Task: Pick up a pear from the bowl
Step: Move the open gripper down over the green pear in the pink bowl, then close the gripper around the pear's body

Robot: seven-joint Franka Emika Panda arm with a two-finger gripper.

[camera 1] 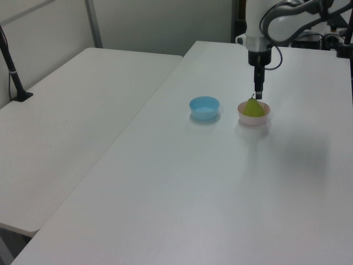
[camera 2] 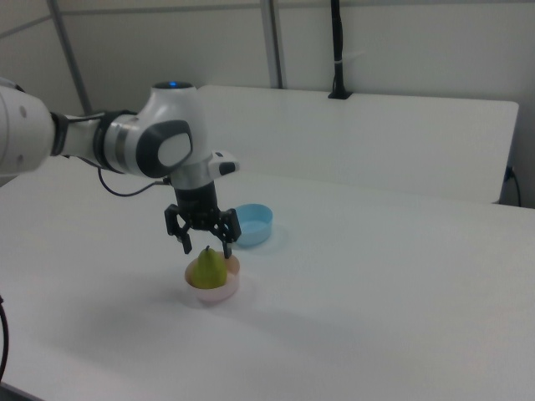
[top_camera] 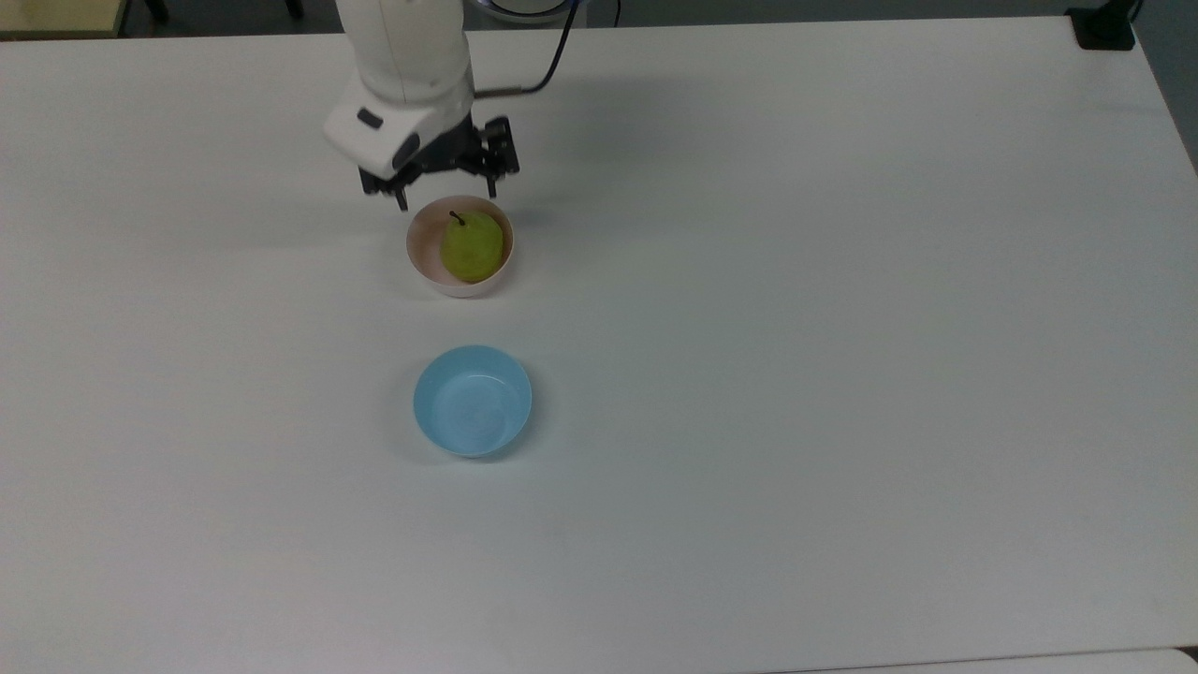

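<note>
White tabletop (top_camera: 842, 374) carries a light blue bowl (top_camera: 473, 401) at centre-left of the top view, and the pink bowl (top_camera: 421, 253) above it. The gripper (top_camera: 447, 198) hovers at the pink bowl's upper rim, fingers (camera 2: 185, 246) spread wide, holding nothing. The pear (top_camera: 472, 247) sits inside the pink bowl, stem up.

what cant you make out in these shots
- Pear's underside: hidden by the pink bowl's wall in the top, left and right views.
- Pincer height above the pear: the top view cannot show it.
- Blue bowl: its near side is partly covered by the pincer in the right view.
- Arm base: cut off by the top view's upper edge.
</note>
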